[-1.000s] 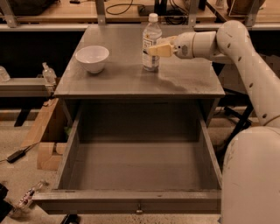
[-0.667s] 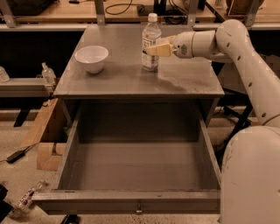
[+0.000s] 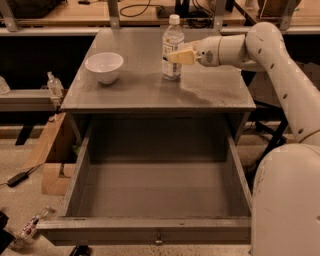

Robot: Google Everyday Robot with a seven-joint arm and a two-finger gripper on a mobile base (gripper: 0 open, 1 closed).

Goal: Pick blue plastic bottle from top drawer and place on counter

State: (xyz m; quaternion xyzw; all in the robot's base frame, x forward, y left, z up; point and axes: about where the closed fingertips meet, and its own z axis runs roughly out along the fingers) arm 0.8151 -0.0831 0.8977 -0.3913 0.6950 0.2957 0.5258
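The blue plastic bottle [image 3: 172, 42], clear with a white cap and white label, stands upright on the counter [image 3: 150, 85] at its back right. My gripper [image 3: 176, 56] reaches in from the right at label height and is opening at the bottle, one yellowish finger [image 3: 184, 56] lying across its front. The top drawer [image 3: 157, 195] is pulled fully open below the counter, with a bare flat bottom and a small knob [image 3: 158, 241] on its front panel.
A white bowl [image 3: 104, 66] sits on the counter's left side. A light wooden bench [image 3: 75, 12] with cables runs behind. A pump-topped bottle [image 3: 54, 86] stands on a low shelf at the left. Cardboard [image 3: 50, 160] and clutter lie on the floor at the left.
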